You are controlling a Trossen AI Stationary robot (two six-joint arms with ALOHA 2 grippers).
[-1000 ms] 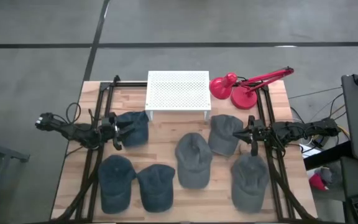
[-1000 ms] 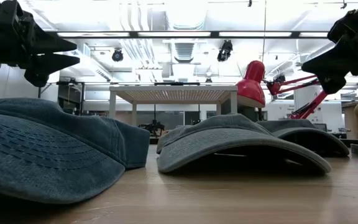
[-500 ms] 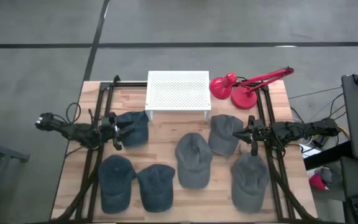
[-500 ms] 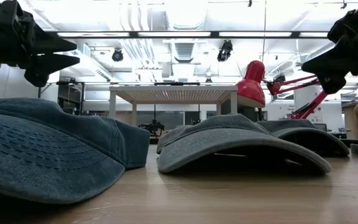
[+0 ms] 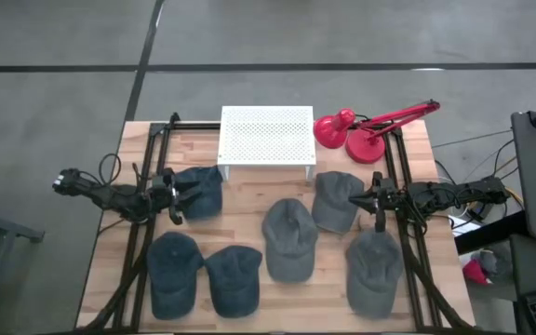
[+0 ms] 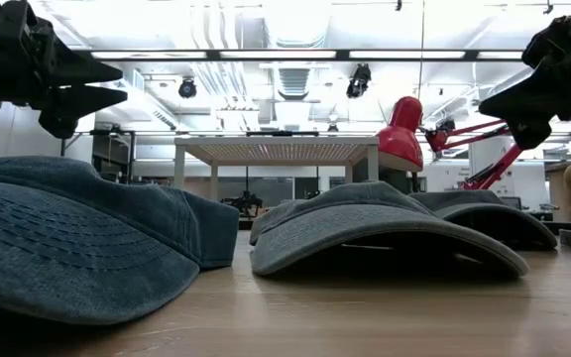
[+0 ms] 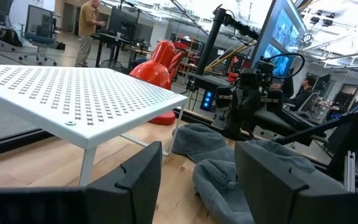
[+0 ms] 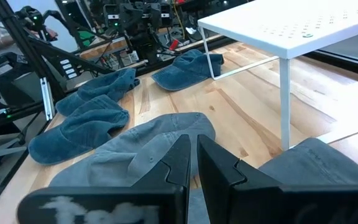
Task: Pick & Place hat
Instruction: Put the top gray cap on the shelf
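Note:
Several dark blue-grey hats lie crown-up on the wooden table. One hat [image 5: 201, 191] lies under my left gripper [image 5: 177, 197], which hovers open above the hat's left part [image 7: 197, 180]. Another hat [image 5: 335, 200] lies just left of my right gripper [image 5: 377, 203], whose fingers are shut [image 8: 193, 165]. Both grippers hang well above the tabletop in the low view, the left [image 6: 77, 84] and the right [image 6: 523, 104]. More hats lie at the middle [image 5: 289, 238], near left [image 5: 173, 270], near centre [image 5: 234, 279] and near right [image 5: 375, 270].
A white perforated rack [image 5: 267, 135] stands on thin legs at the table's far centre. A red desk lamp [image 5: 356, 130] sits at the far right. Black rails [image 5: 147, 177] run along both sides. Bare wood [image 5: 249, 200] shows between rack and hats.

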